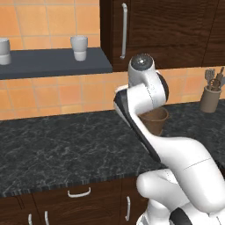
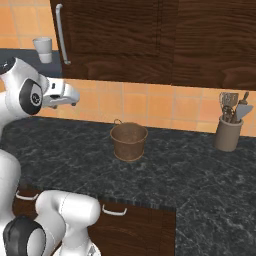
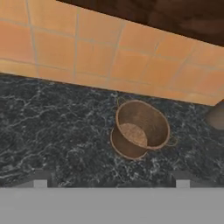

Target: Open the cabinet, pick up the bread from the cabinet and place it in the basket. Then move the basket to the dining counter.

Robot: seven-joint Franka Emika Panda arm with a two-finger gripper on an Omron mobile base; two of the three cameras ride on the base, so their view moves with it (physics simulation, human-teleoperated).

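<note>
Black marbled counter (image 2: 200, 180) is carrying the basket (image 2: 129, 141) near its back edge; the cabinet (image 2: 115, 35), shut, is hanging above the gripper (image 2: 75, 99), whose opening I cannot tell.

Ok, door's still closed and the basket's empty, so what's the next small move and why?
Probably raise the hand toward the cabinet and its vertical bar handle. The door is shut, so the bread can't be reached, and the basket sits empty on the black counter. The hand sits below the handle, facing the basket.
</note>
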